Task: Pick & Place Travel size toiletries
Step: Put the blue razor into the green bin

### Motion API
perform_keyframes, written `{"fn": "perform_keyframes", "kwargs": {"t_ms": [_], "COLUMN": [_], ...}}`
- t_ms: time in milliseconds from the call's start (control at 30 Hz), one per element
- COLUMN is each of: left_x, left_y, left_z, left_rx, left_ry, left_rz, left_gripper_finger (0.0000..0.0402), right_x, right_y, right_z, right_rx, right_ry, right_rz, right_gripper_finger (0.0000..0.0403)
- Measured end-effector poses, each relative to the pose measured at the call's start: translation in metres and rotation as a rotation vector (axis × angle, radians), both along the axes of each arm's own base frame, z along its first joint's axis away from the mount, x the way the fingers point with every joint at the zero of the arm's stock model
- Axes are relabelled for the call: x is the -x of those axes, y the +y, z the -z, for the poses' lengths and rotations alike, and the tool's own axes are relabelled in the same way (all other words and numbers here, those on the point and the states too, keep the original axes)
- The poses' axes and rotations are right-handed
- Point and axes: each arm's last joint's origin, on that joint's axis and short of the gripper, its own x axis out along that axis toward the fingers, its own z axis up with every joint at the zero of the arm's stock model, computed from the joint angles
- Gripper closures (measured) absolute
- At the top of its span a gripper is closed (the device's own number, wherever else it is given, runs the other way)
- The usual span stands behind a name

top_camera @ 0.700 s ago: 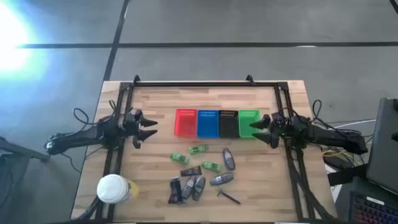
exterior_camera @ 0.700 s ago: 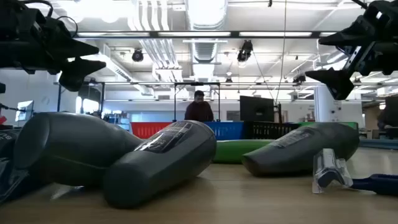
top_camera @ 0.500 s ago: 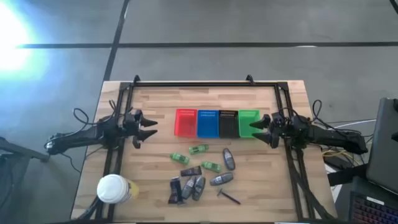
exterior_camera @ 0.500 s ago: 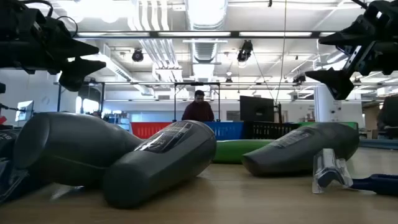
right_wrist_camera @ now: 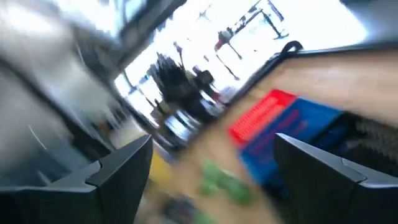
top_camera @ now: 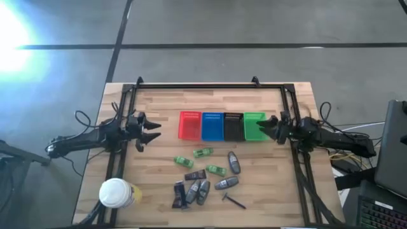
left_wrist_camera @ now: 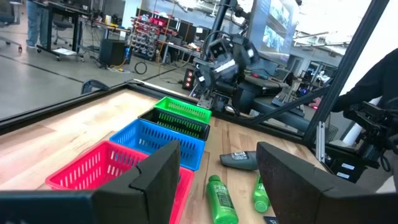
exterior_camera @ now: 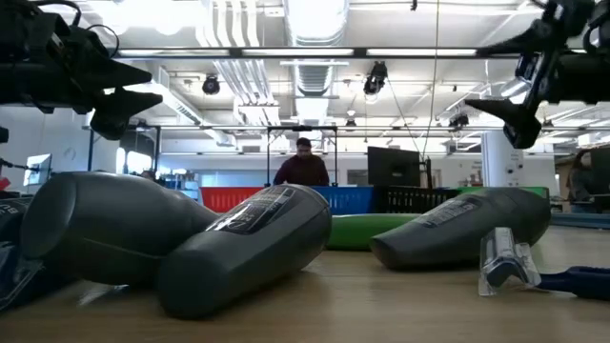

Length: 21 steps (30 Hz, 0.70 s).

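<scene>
The toiletries lie loose on the table's near middle: green bottles [top_camera: 203, 152], grey oval pieces [top_camera: 234, 162], dark tubes [top_camera: 195, 175] and a dark razor. In the low view the grey pieces [exterior_camera: 248, 248] fill the foreground. My left gripper [top_camera: 151, 130] hovers open left of the red basket; its wrist view [left_wrist_camera: 217, 152] looks over the baskets and two green bottles [left_wrist_camera: 221, 199]. My right gripper [top_camera: 262, 127] hovers open at the green basket's right edge, above the table [exterior_camera: 500, 81]; its wrist view [right_wrist_camera: 214, 146] is smeared.
Four slotted baskets stand in a row at the table's middle: red [top_camera: 189, 125], blue [top_camera: 212, 126], black [top_camera: 233, 126], green [top_camera: 254, 125]. A white-lidded yellowish jar [top_camera: 116, 193] stands at the near left corner. A dark frame rail [top_camera: 197, 87] runs along the far edge. A person [exterior_camera: 303, 164] stands far behind.
My right gripper has turned about its wrist and shifted slightly toward the far edge, staying open above the green basket's right side. The left arm and the toiletries have kept still.
</scene>
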Motion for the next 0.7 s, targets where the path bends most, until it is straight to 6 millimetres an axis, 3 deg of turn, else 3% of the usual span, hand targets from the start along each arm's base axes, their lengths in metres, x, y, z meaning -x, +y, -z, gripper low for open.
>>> {"fn": "perform_keyframes", "kwargs": {"t_ms": [67, 133, 267, 467, 700], "left_x": [0.000, 0.000, 0.000, 0.000, 0.000], "left_y": [0.000, 0.000, 0.000, 0.000, 0.000], "left_z": [0.000, 0.000, 0.000, -0.001, -0.001], "left_rx": [0.000, 0.000, -0.001, -0.001, -0.001], "left_ry": [0.000, -0.001, -0.003, -0.008, -0.009], "left_rz": [0.000, 0.000, 0.000, -0.004, -0.005], "left_gripper_finger": [0.0184, 0.0184, 0.0184, 0.0184, 0.0184], "right_x": [0.001, 0.002, -0.002, -0.027, -0.066], "right_y": [-0.002, -0.002, 0.009, 0.032, 0.082], "right_z": [-0.003, -0.008, -0.020, -0.028, -0.030], "right_rx": [-0.175, -0.208, -0.227, -0.286, -0.232], "right_ry": [-0.070, -0.132, -0.196, 0.175, 0.771], "right_rz": [0.036, 0.053, -0.219, -0.370, -0.513], "right_gripper_finger": [0.0075, 0.0070, 0.0058, 0.0050, 0.0078]}}
